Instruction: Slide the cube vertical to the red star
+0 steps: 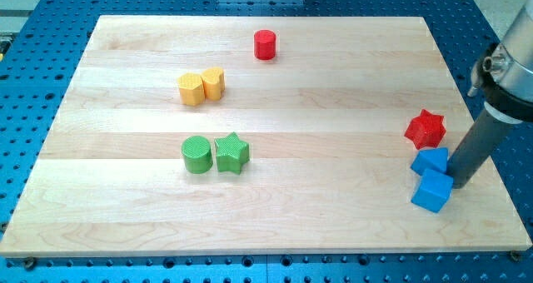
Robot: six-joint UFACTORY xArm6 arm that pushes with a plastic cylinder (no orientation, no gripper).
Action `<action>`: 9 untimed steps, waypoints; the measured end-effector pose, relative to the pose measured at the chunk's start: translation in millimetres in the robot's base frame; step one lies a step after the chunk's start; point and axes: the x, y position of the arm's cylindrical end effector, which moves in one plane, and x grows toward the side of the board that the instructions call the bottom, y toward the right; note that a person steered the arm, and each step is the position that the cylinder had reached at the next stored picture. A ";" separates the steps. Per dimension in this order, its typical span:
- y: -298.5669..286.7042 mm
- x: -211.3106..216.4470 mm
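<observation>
A red star lies near the board's right edge. Two blue blocks sit just below it. The upper blue block almost touches the star's lower side. The lower one is a blue cube, touching the upper block from below. My tip stands at the right of the two blue blocks, close against the cube's upper right corner. The dark rod rises from there toward the view's top right.
A red cylinder stands near the top middle. A yellow hexagonal block and a yellow heart-like block touch at upper left. A green cylinder and a green star sit side by side at centre left. The board's right edge is close to my tip.
</observation>
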 end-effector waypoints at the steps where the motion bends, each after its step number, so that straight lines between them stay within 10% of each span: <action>1: 11.4 0.0; 4: -44.5 71.6; 6: -147.2 63.1; 9: -130.8 39.3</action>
